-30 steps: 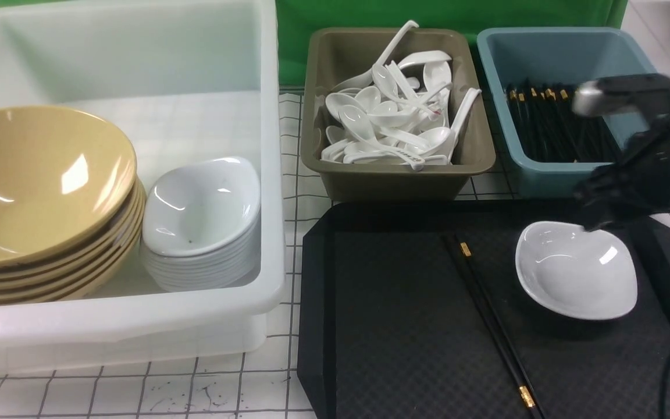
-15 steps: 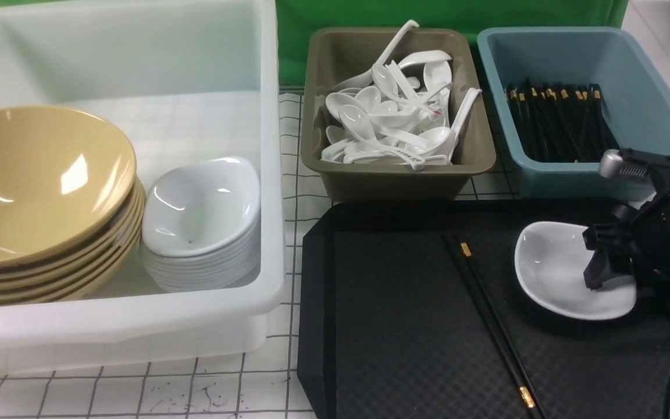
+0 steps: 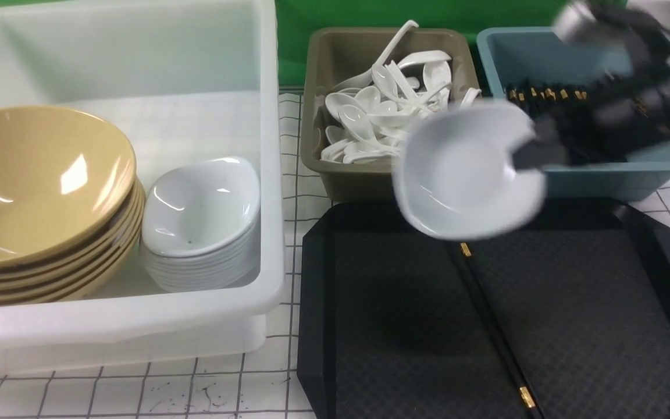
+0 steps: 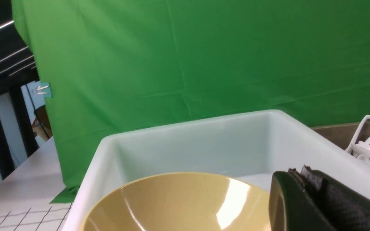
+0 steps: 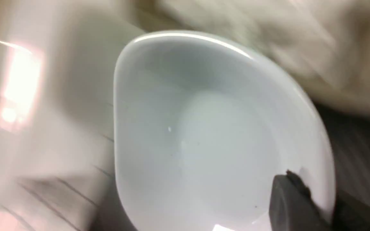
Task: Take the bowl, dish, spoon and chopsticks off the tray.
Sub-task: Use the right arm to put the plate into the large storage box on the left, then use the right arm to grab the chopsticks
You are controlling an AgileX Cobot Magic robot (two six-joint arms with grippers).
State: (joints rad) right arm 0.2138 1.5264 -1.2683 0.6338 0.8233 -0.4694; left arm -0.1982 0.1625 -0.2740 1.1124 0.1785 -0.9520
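My right gripper (image 3: 530, 154) is shut on the rim of the white dish (image 3: 463, 174), which hangs tilted and blurred above the far edge of the black tray (image 3: 573, 302). In the right wrist view one finger (image 5: 291, 199) lies inside the dish (image 5: 204, 128). The black chopsticks (image 3: 486, 326) lie slantwise on the tray. A mustard-yellow bowl (image 3: 38, 180) tops a stack in the white tub (image 3: 271, 174). My left gripper (image 4: 299, 171) is shut and empty on the near side of that bowl (image 4: 178, 202). I cannot pick out the spoon among the white spoons.
An olive tub (image 3: 341, 174) of white spoons and a blue tub (image 3: 620, 174) of black chopsticks stand behind the tray. A stack of white dishes (image 3: 201, 233) sits beside the bowls in the white tub. A green backdrop closes the far side.
My right gripper came down on the dish, shut on its rim, then lifted it off the tray and carried it up and to the left. The left arm has not moved.
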